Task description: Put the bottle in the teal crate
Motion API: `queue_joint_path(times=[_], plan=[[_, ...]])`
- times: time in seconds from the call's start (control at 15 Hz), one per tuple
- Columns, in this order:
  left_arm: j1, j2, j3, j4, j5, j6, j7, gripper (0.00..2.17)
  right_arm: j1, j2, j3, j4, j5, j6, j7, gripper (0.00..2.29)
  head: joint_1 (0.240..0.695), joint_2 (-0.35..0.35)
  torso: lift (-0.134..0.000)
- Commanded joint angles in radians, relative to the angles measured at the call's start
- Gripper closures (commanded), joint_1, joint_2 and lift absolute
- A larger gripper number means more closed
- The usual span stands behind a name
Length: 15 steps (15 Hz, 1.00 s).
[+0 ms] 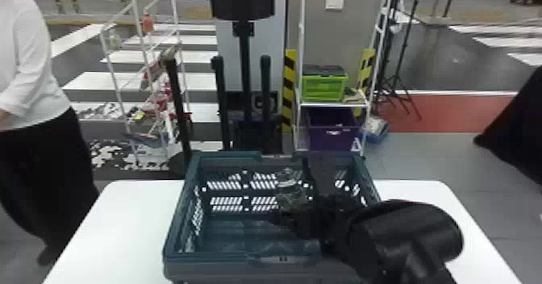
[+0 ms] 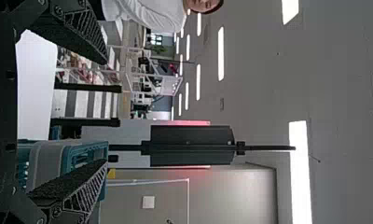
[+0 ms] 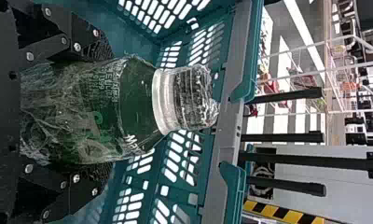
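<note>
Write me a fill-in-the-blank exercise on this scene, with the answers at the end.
The bottle is held in the robot's ____ gripper.
The bottle's body is ____ in colour.
The teal crate stands on a ____ table.
The left gripper is not shut but ____.

Missing words: right; green; white; open.

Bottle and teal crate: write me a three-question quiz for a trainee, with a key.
1. Short answer: Which gripper has its jaws closed on the bottle?
2. True or false: The bottle is being held upside down, neck toward the crate's floor.
3. Fill in the blank: The teal crate stands on a white ____.

Key: 1. the right gripper; 2. false; 3. table.
</note>
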Motion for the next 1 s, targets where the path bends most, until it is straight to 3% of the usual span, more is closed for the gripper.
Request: queue_joint_path(times=[0.0, 0.47, 0.8, 0.93], plan=[[-0.003, 0.0, 0.0, 0.0, 0.004, 0.0, 0.0, 0.14, -0.056, 0.02, 0.012, 0.105, -0.02, -0.033, 0.006, 1.9, 0.499, 0.0, 0.0], [-0.012, 0.0, 0.014, 0.005, 0.023, 0.009, 0.0, 0.14, -0.169, 0.028, 0.026, 0.363, -0.02, -0.143, 0.019, 1.89, 0.499, 0.0, 0.0], [-0.023, 0.0, 0.019, 0.005, 0.029, 0.028, -0.002, 0.14, -0.198, 0.028, 0.026, 0.429, -0.04, -0.168, 0.022, 1.87, 0.499, 0.0, 0.0], [-0.028, 0.0, 0.019, 0.005, 0.029, 0.037, -0.002, 0.14, -0.204, 0.028, 0.026, 0.437, -0.04, -0.177, 0.025, 1.55, 0.499, 0.0, 0.0]])
